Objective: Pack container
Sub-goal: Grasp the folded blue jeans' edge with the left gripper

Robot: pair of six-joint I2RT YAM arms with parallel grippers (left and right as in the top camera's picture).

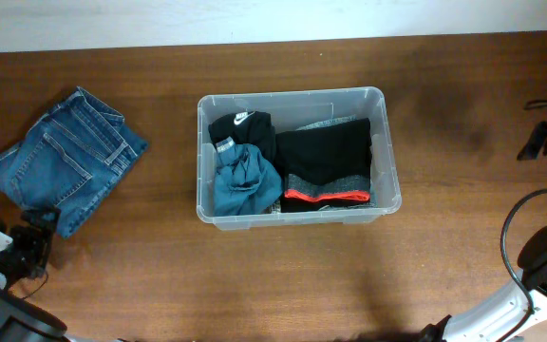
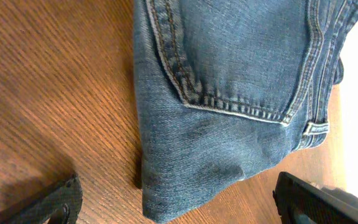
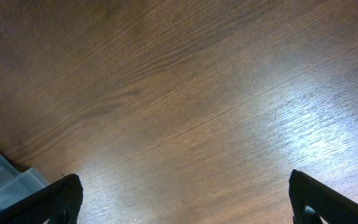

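Observation:
The clear plastic container [image 1: 293,94] stands mid-table. It holds a black garment with a white logo [image 1: 243,124], a teal garment [image 1: 246,182] and a black garment with a red band [image 1: 327,162]. Folded blue jeans [image 1: 65,160] lie on the table at the left. My left gripper [image 1: 34,234] is open at the jeans' near corner. In the left wrist view the jeans [image 2: 229,81] have that corner lying between the spread fingers [image 2: 179,199], untouched. My right gripper [image 1: 542,142] is open and empty at the far right, over bare wood [image 3: 182,199]. A corner of the container [image 3: 5,183] shows at the lower left of the right wrist view.
The wooden table [image 1: 254,275] runs wide around the container. A black cable [image 1: 516,223] loops by the right arm at the lower right. The table's back edge meets a white wall [image 1: 254,19].

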